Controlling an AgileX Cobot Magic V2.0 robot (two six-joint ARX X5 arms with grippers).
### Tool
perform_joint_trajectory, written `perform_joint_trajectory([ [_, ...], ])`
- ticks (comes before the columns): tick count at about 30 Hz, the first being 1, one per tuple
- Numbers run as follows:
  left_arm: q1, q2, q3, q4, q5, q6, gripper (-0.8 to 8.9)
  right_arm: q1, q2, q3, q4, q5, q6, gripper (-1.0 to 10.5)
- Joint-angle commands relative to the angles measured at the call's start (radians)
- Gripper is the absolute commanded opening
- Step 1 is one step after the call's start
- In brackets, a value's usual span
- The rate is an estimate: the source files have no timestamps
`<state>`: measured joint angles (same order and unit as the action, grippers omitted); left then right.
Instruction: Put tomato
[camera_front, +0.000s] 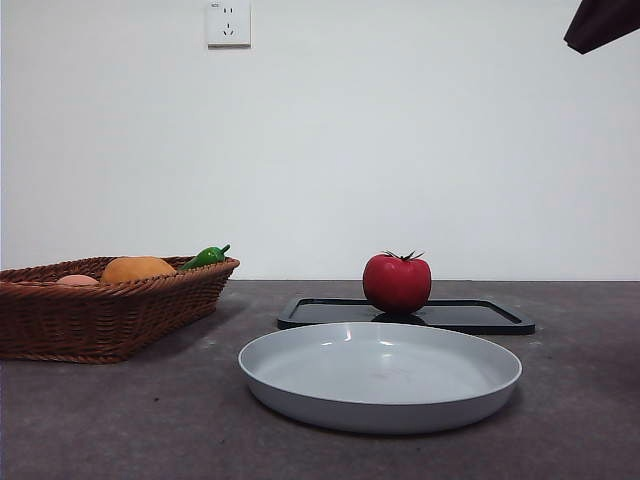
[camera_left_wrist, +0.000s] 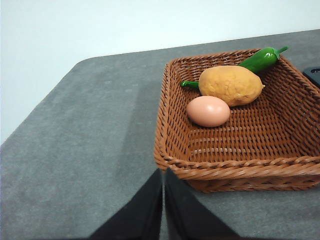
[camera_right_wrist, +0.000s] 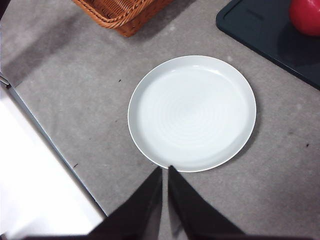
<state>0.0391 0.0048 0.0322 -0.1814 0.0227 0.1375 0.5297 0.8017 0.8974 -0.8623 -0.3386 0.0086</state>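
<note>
Front view: the tomato sits upright on the black tray, right behind the white plate. A wicker basket stands off to one side with an orange fruit and a green pepper in it. Left wrist view: the left gripper hangs near the basket's rim, jaws pressed together with nothing in them; there's a pale pink egg in there too. Right wrist view: the right gripper hovers over the plate's edge, jaws closed on nothing, tomato well apart on the tray
</note>
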Motion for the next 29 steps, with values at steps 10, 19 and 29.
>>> perform_joint_trajectory([
  [10,0.002,-0.002,-0.021,-0.007,-0.005,-0.011,0.07,0.007,0.006,0.008,0.010,-0.002,0.014,0.1],
  [19,0.002,-0.002,-0.021,-0.007,-0.005,-0.011,0.07,0.007,0.003,0.008,0.009,-0.002,0.013,0.1],
  [29,0.002,-0.002,-0.021,-0.007,-0.005,-0.011,0.07,-0.272,-0.204,-0.083,0.242,-0.003,-0.042,0.1],
])
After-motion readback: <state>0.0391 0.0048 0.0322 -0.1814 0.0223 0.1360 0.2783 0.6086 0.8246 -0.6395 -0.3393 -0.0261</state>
